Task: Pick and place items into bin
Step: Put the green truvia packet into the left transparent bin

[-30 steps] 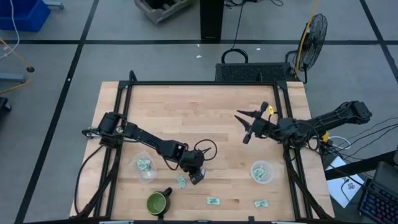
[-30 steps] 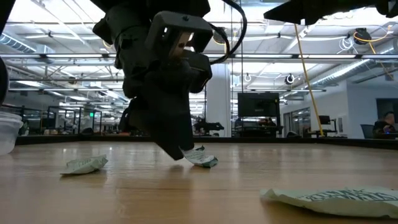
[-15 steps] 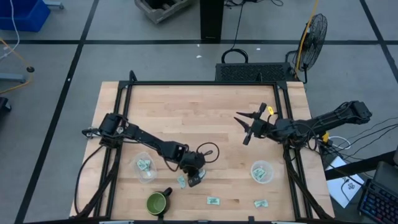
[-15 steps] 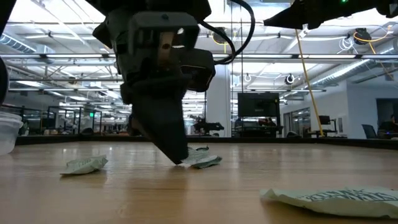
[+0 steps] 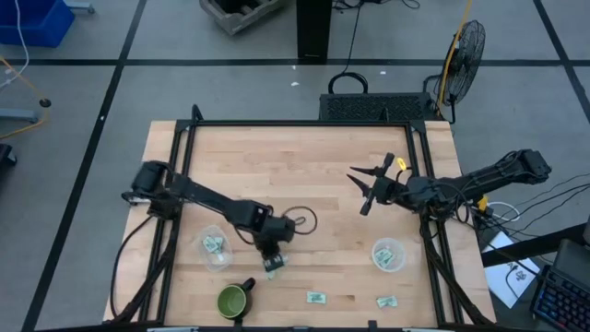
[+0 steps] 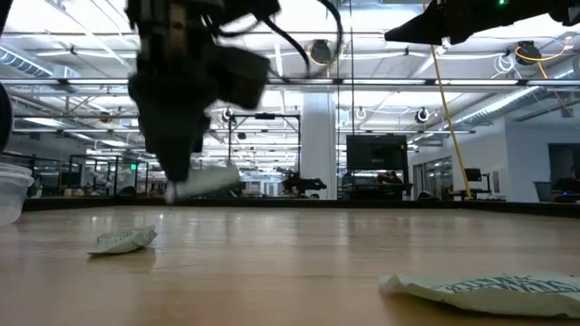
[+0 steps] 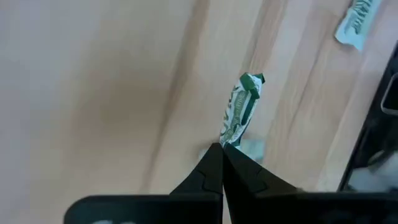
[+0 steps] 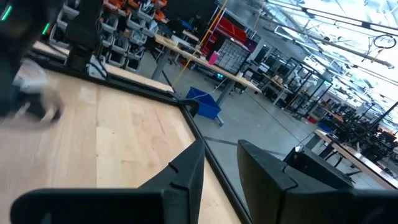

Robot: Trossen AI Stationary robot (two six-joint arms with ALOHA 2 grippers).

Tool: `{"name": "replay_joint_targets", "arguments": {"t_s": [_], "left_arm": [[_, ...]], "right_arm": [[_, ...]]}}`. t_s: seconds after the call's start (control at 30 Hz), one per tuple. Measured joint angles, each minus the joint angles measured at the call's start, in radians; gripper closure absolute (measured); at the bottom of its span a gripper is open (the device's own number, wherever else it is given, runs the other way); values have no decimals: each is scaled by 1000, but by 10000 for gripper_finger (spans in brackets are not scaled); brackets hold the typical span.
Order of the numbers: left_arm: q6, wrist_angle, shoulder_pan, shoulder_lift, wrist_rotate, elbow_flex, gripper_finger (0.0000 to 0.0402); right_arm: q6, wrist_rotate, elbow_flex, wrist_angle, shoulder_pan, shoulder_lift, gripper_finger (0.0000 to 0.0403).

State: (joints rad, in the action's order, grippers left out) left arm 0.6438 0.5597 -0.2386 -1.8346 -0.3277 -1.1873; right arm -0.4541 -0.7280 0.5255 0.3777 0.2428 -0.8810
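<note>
Lifted off the tabletop (image 5: 304, 157) since a second ago, one packet (image 7: 241, 115) now hangs pinched by its end between the closed fingers of the left hand (image 5: 272, 265); in the low view it rides clear of the wood, where earlier it lay flat under the fingers, and from above the hand has swung toward the near-left, closer to the left clear cup (image 5: 214, 247).

As for progress, that cup already holds at least one packet and the right clear cup (image 5: 388, 254) shows green-and-white contents too, so I take the cups for the bins. Two loose packets (image 5: 316, 298) and (image 5: 385, 302) lie near the front edge, right of the dark green mug (image 5: 233, 300), so the job looks partly done.

The right hand (image 5: 366, 184) hovers over the middle-right of the tabletop, fingers spread apart and empty, waiting.

How many packets sit inside each cup cannot be counted from above. The carried packet is blurred in the low view, and from overhead the hand covers most of it.
</note>
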Motion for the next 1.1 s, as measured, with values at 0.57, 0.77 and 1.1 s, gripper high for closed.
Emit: {"name": "replay_joint_targets", "arguments": {"t_s": [0.57,0.77,1.1], "left_arm": [[341,918,-154,422,301,45,397],[472,707,-281,426,252,193,395],[582,485,-340,426,240,367,393]], "right_arm": [[17,0,0,-49,0,0,314],[92,0,0,-113,0,0,314],[223,0,0,-131,0,0,314]]}}
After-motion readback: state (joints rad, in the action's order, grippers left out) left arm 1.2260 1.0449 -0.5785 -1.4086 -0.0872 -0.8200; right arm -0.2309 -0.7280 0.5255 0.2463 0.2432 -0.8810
